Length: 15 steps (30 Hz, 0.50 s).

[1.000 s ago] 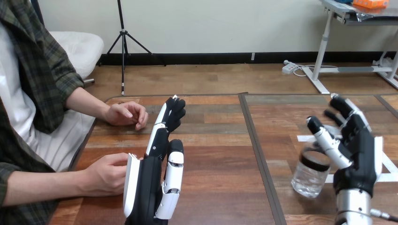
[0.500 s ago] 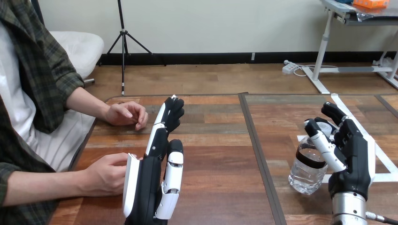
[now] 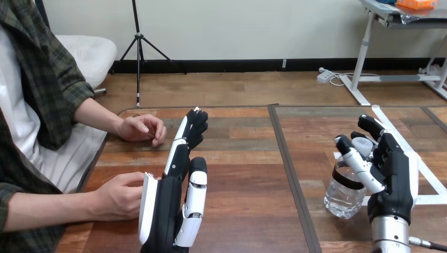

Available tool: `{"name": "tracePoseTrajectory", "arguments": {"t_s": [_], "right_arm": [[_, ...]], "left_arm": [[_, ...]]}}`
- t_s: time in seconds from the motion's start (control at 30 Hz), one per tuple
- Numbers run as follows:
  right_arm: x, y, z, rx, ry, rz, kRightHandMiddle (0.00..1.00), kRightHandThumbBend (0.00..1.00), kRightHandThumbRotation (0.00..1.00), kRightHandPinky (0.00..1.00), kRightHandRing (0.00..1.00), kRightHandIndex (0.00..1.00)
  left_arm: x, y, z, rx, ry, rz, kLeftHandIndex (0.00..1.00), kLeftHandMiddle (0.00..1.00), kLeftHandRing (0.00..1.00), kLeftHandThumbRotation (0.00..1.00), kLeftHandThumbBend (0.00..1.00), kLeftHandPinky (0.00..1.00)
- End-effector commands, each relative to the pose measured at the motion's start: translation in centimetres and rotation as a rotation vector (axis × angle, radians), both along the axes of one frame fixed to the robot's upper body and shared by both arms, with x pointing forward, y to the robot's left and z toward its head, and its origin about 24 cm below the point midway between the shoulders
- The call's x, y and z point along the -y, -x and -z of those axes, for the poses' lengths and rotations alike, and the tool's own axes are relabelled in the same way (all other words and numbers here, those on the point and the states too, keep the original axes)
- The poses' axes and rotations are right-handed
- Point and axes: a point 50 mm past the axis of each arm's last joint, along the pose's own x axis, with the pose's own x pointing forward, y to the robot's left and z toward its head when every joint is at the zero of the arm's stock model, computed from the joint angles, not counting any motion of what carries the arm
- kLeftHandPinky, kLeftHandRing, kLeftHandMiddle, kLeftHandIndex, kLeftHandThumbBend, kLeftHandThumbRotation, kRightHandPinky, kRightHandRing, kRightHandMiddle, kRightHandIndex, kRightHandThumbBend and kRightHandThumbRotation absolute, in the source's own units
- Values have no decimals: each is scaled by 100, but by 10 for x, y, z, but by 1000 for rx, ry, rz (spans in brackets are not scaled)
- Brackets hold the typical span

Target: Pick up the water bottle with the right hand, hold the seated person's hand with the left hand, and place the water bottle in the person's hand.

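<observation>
A clear water bottle (image 3: pixel 343 196) with a black band and a white cap stands on the table at the right. My right hand (image 3: pixel 391 176) is up against its right side. The thumb (image 3: pixel 356 162) crosses the front of the bottle's upper part and the fairly straight fingers reach behind the cap, so the hand is open around it. At the lower middle my left hand (image 3: pixel 171 208) stands on edge, open, with its fingers pointing away across the table. The person's hand (image 3: pixel 122 196) at the lower left lies right beside its white back, touching or nearly so.
The person's other hand (image 3: pixel 141 129) rests loosely curled on the table (image 3: pixel 248 174) further back at the left. A dark seam runs down the table's middle. White tape lines (image 3: pixel 432 182) mark the wood around the bottle.
My right hand has moved left and opened slightly around the bottle, its thumb still across the bottle's front. The bottle has shifted slightly left. My left hand and the person's hands are unchanged.
</observation>
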Motion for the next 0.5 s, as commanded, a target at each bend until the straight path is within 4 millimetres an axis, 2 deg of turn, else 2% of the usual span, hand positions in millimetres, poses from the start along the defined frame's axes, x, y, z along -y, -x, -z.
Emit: {"name": "tracePoseTrajectory", "arguments": {"t_s": [0.0,0.47], "right_arm": [[2,-12,-15,53,40,-18,91,100,38,55,90,86],[3,-12,-15,39,68,-16,92,100,33,57,91,87]], "left_arm": [[1,-8,-11,61,-1,1,93,91,89,100,5,87],[1,-8,-10,59,3,-1,93,91,89,100,5,86]]}}
